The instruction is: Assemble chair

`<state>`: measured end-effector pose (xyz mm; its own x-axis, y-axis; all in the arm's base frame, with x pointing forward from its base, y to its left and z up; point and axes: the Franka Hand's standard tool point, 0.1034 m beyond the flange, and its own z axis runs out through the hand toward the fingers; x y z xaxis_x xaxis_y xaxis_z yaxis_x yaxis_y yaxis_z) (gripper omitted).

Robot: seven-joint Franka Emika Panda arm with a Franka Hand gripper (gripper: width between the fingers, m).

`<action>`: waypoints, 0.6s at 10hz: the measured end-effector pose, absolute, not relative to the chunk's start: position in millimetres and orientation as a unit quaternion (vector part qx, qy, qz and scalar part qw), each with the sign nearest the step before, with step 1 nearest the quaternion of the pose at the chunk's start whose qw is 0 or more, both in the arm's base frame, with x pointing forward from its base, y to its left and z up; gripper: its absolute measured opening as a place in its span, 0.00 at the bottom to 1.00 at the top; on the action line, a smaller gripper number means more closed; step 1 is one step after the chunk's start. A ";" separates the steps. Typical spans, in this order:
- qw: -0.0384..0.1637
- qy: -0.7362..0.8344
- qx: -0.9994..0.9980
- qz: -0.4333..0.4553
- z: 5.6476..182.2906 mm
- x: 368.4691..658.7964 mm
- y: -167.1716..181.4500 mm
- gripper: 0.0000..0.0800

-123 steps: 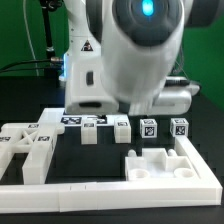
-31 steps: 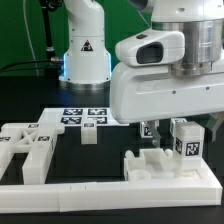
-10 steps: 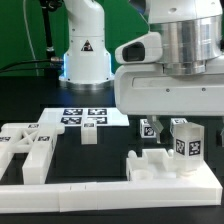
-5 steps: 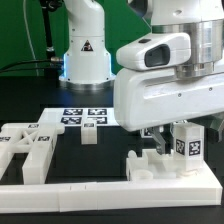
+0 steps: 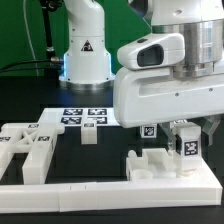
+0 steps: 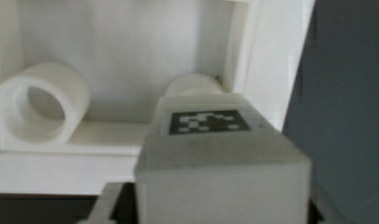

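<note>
My gripper (image 5: pixel 148 127) hangs low over the exterior view's right, its big white body hiding much of the table behind. In the wrist view my gripper (image 6: pixel 212 205) has a white cube-topped post (image 6: pixel 207 125) filling the space between its jaws, tag facing the camera. That post (image 5: pixel 148 133) shows just under the hand in the exterior view. A second tagged post (image 5: pixel 186 143) stands beside it, toward the exterior view's left. The white seat piece (image 5: pixel 160 166) lies just in front; its round hole (image 6: pixel 44 100) shows in the wrist view.
More white chair pieces (image 5: pixel 25 150) lie at the exterior view's left, with a small white peg (image 5: pixel 88 134) near the middle. The marker board (image 5: pixel 85 117) lies behind them. A long white L-shaped rail (image 5: pixel 100 190) runs along the front. The robot base (image 5: pixel 85 50) stands at the back.
The jaws have closed in from wide open onto the post. The hand has shifted slightly, and the post's tag now shows under it in the exterior view.
</note>
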<state>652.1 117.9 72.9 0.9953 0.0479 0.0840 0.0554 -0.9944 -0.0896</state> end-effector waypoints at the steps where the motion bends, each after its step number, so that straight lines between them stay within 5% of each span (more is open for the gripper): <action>1: 0.050 0.036 -0.997 -0.039 72.2 652.6 117.0 0.36; 6: 0.064 0.414 -0.908 -0.018 70.2 653.2 111.2 0.36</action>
<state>653.2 111.2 70.2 0.6569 -0.7537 -0.0200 -0.7491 -0.6494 -0.1309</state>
